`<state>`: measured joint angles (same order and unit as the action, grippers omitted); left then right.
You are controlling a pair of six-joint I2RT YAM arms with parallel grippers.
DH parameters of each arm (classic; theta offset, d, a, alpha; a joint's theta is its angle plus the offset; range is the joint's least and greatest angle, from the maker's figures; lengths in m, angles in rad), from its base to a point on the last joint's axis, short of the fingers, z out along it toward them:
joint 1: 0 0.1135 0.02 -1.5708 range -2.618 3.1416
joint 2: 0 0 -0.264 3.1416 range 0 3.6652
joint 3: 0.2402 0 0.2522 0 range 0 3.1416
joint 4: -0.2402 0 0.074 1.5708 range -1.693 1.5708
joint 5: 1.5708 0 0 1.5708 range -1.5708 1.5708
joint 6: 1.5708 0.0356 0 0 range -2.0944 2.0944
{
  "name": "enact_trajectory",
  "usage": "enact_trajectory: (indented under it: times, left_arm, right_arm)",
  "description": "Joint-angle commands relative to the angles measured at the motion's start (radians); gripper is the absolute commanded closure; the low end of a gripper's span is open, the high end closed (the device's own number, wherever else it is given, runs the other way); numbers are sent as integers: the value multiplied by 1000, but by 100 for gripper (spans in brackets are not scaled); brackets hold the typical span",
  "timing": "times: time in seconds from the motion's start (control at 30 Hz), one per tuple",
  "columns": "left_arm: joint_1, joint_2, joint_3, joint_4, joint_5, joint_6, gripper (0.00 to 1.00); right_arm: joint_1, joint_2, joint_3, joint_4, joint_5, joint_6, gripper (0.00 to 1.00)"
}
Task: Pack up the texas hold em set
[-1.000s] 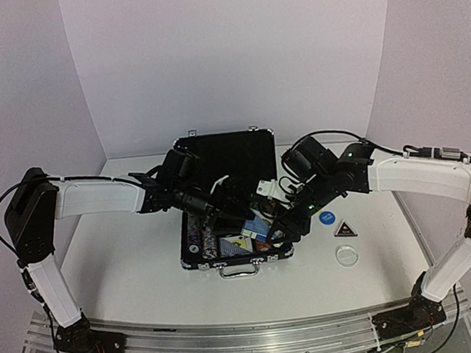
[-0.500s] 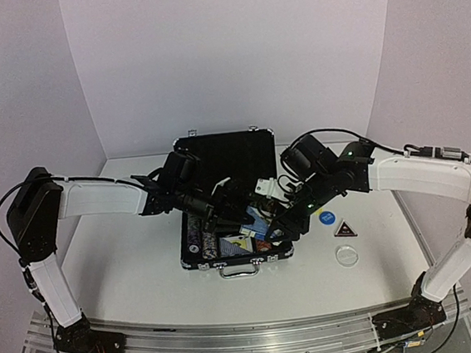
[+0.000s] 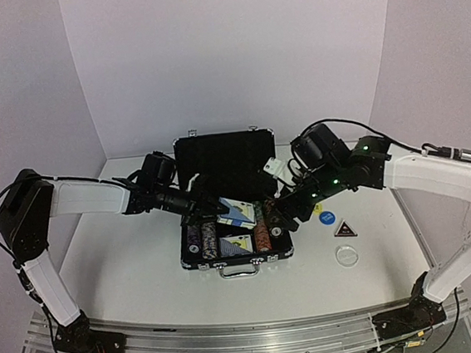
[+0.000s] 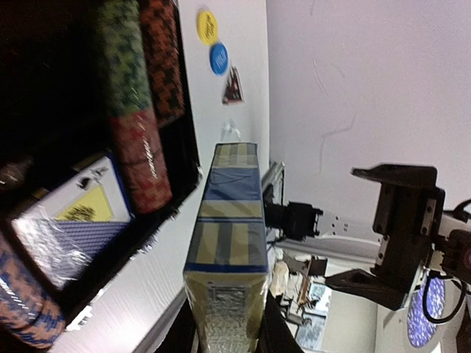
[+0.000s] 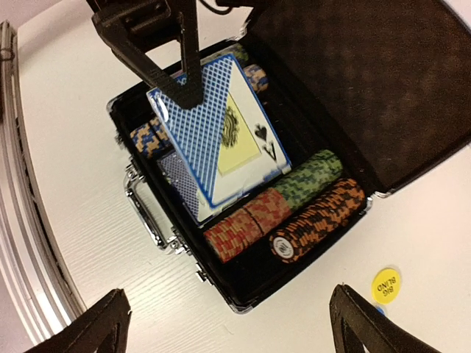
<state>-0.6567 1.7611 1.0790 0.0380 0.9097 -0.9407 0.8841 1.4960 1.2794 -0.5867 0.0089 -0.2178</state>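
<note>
The black briefcase point(image 3: 200, 262) lies open mid-table with its lid point(image 3: 225, 157) upright. Inside lie striped poker chips point(image 5: 246, 224) in red, green and orange-black rows, and a blue-backed card deck point(image 4: 81, 220). My left gripper point(image 3: 221, 204) is shut on a second blue-backed deck point(image 4: 228, 243), holding it tilted above the case point(image 5: 213, 140). My right gripper point(image 5: 228, 327) stands open and empty over the case's right front corner. On the table to the right of the case lie the yellow disc point(image 3: 316, 209), blue disc point(image 3: 326, 216), dark triangular button point(image 3: 345, 230) and clear disc point(image 3: 346, 255).
The case's silver handle point(image 3: 238, 270) faces the near edge. White walls close in the table at the back and both sides. An aluminium rail point(image 3: 251, 338) runs along the front.
My right gripper has opened, let go of the deck and risen slightly. My left gripper has closed on the deck and carries it slightly left above the case.
</note>
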Motion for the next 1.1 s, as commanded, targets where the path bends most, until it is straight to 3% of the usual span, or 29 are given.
enact_trajectory:
  times: [0.0,0.13,0.33,0.9,1.07]
  left_arm:
    - [49,-53,53,-82,-146,109,100]
    - [53,15,157,-237,-275,199,100]
    - [53,83,247,-299,-422,231,100]
    - [52,233,333,-322,-274,247,100]
    - [53,240,349,-371,-304,235,100]
  right_arm:
    - [1,-118,-32,36,150,123,9]
    - [1,-157,-87,39,265,180,9]
    - [1,-194,-150,41,342,287,9]
    - [0,-318,-228,42,497,353,5]
    - [1,-323,-233,42,496,364,5]
